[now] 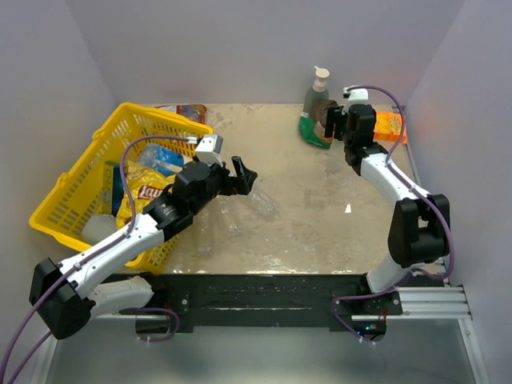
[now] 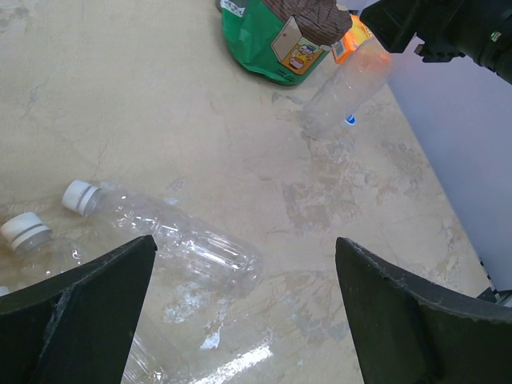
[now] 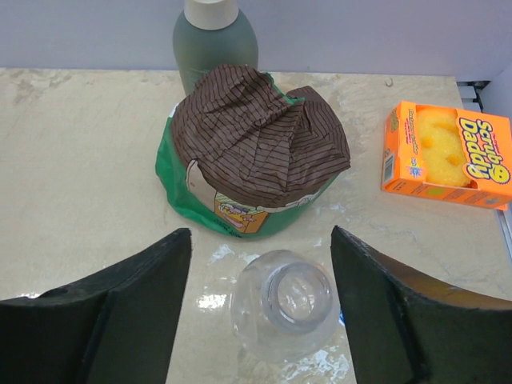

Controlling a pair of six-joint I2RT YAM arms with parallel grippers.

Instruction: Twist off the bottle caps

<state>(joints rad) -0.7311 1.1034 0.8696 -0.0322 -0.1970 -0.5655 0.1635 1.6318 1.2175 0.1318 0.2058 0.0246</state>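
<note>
uncapping looks done on the small clear ribbed plastic bottle (image 3: 282,308), open-necked between the spread right gripper (image 3: 262,232) jaws, touching neither. left gripper (image 2: 246,240), jaws wide, hovers over a capped lying bottle (image 2: 188,240); next, seize it and twist its white round cap (image 2: 80,196).

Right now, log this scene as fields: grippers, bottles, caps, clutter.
standing bottle: neck open, uncapped
lying bottles: three seen, white caps on
left gripper: open, above the lying bottles
right gripper: open, either side of the standing bottle
clutter: green bag, sponge box, soap bottle, yellow basket
</note>
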